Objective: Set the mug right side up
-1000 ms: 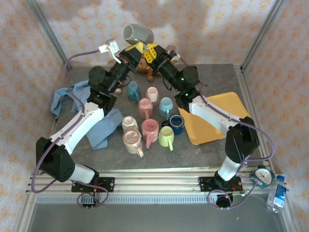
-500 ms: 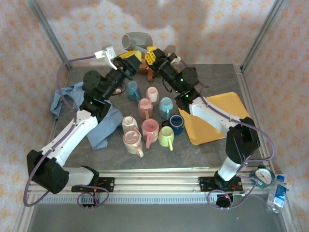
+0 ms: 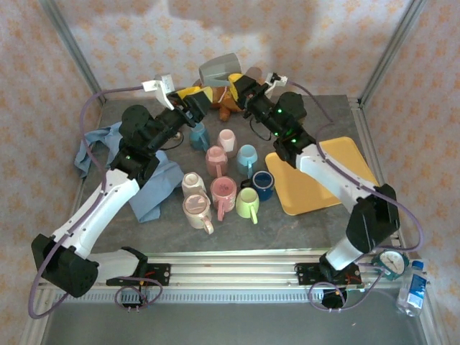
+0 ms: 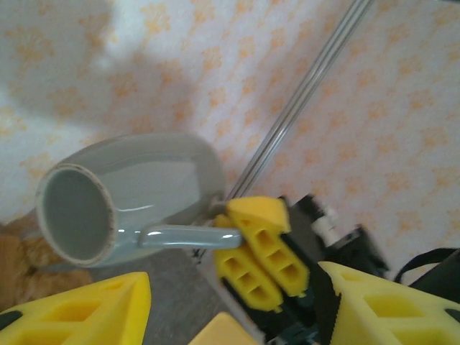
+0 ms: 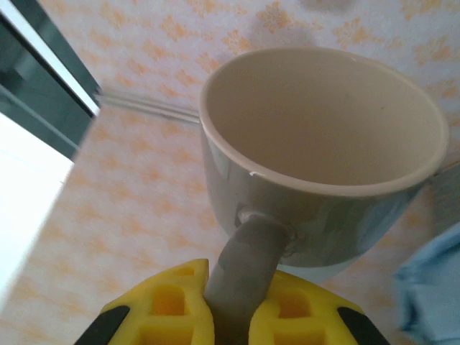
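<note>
— Where is the glossy grey ceramic mug (image 3: 219, 70)?
— In the air behind the cluster of pastel mugs (image 3: 216, 159), above the far edge of the dark grey table (image 3: 287, 230), close to the patterned wall (image 3: 309, 43).
— Who holds it?
— The right gripper (image 3: 236, 85), clamped tight on its handle. The left gripper (image 3: 195, 95) gapes wide beside it, gripping nothing.
— Open room?
— Bare tabletop in front of the cluster, to the near edge.

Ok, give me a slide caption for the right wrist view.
Right pincer grips the grey mug by its handle, mouth toward the camera, patterned wall behind.
</note>
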Controlling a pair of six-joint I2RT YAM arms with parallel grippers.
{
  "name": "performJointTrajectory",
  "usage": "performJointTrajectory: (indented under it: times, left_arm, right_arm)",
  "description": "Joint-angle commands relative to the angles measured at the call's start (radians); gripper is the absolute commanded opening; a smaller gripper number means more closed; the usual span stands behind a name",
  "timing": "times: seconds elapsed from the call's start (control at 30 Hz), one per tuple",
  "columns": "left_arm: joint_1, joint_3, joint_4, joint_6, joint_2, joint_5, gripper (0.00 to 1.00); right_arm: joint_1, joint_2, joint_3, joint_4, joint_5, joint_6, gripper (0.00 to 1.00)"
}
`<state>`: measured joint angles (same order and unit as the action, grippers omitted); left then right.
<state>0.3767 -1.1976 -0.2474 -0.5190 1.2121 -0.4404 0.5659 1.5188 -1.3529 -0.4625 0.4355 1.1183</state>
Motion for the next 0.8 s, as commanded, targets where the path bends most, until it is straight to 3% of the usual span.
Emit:
performJointTrajectory:
  times: [0.0, 0.3, 0.47, 0.77]
  left_arm:
    - [-0.016, -0.058, 0.179, 0.075, -0.035, 0.007, 0.63]
    - [-0.028, -0.124, 0.411, 0.157, -0.022, 0.03, 0.73]
    - [-0.028, -0.177, 0.531, 0.233, 0.014, 0.01, 0.75]
    - [-0.028, -0.174, 0.556, 0.315, 0.076, -0.078, 0.75]
  right_arm:
    - [-0.003, -0.099, -0.023, 0.102, 0.009, -0.366, 0.0]
    - [-0.002, -0.212, -0.018, 0.513, -0.144, -0.928, 0.0]
    - [-0.003, -0.279, 0.086, 0.524, -0.266, -1.115, 0.0]
    - [-0.041, -0.33, 0.268, 0.492, -0.383, -1.323, 0.0]
